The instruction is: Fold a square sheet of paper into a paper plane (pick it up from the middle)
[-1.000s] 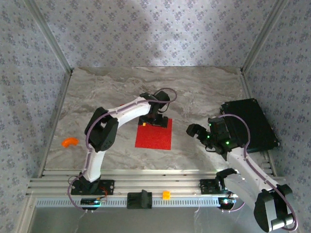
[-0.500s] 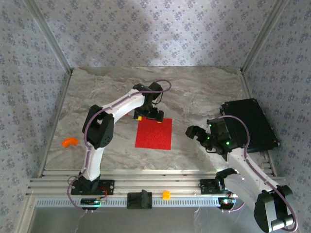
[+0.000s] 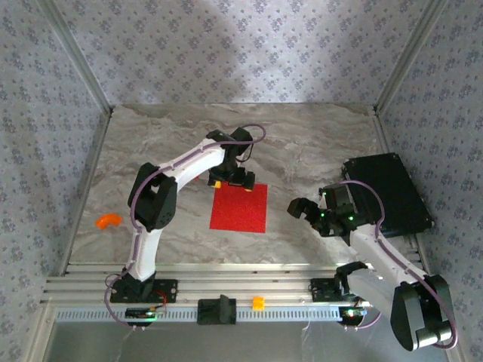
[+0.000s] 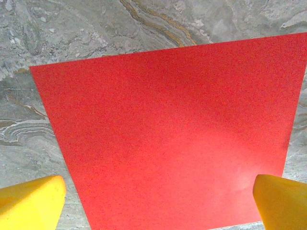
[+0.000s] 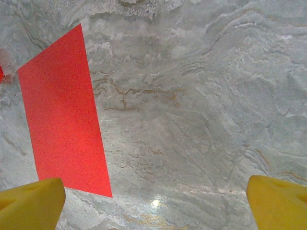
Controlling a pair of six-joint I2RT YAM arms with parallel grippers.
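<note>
At centre of the top view, the square sheet of paper (image 3: 238, 207) is seen lying flat on the marble-patterned worktop (image 3: 166, 143) as a full square. Left tool (image 3: 235, 179) is positioned at the sheet's upper edge in frame, with its arm reached in from lower left. It is released: in the left wrist view both yellow fingertips (image 4: 31, 203) are spread to the lower corners of the frame, nothing gripped between them. Most of that view is taken up by the sheet. The left fingertip is seen over bare marble just beside the sheet's lower-left edge; the sheet's lower-right corner is overlapped by the right fingertip. Contact between fingertips and paper or worktop can't be told.

Right tool (image 3: 299, 205) is held right of the sheet, apart from it, between the sheet and a black case (image 3: 389, 192) at the right edge of the worktop. Also released: in the right wrist view its fingertips are set wide at the lower corners, bare marble between them. The sheet is seen at the left of that view, skewed, its lower corner just above the left fingertip.

Other items noted in the top view:
- An orange curved piece (image 3: 108, 221) is seen at the left of the worktop, well apart from the sheet.
- A small orange block (image 3: 258, 303) and a black fitting (image 3: 216, 310) are mounted on the aluminium rail (image 3: 90, 290) at the bottom of frame, between the two arm bases.
- The cell is enclosed by patterned walls (image 3: 226, 53) on three sides.
</note>
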